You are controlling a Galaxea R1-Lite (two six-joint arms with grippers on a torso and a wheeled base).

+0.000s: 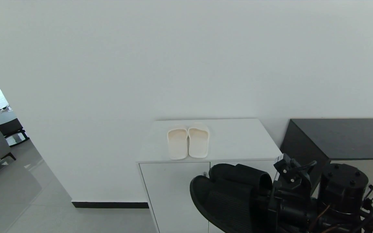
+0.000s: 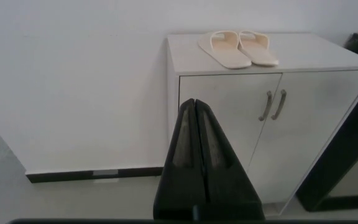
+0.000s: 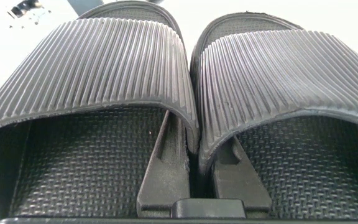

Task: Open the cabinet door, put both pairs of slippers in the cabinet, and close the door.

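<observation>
Black rubber slippers, a ribbed-strap pair, sit nearest the robot, held side by side in front of the white cabinet, low against its right-hand door. The right gripper is clamped on them: one finger lies inside each slipper, and the two adjoining side walls are pinched between them, with the textured footbeds showing on either side.

The left gripper is held out in front of the cabinet, apart from it, its two fingers pressed flat together with nothing between them. It points toward the left door.

Farther off, the cabinet's two doors are both closed, so its inside cannot be seen. A pair of slim metal handles stands upright side by side where the doors meet.

On the cabinet's top, toward its left and near front edge, a cream pair of slippers lies flat, the two touching along their inner sides and their heels at the front edge.

A black cabinet stands just to the right of the white one. Behind both rises a plain white wall with a dark skirting strip at the floor on the left.
</observation>
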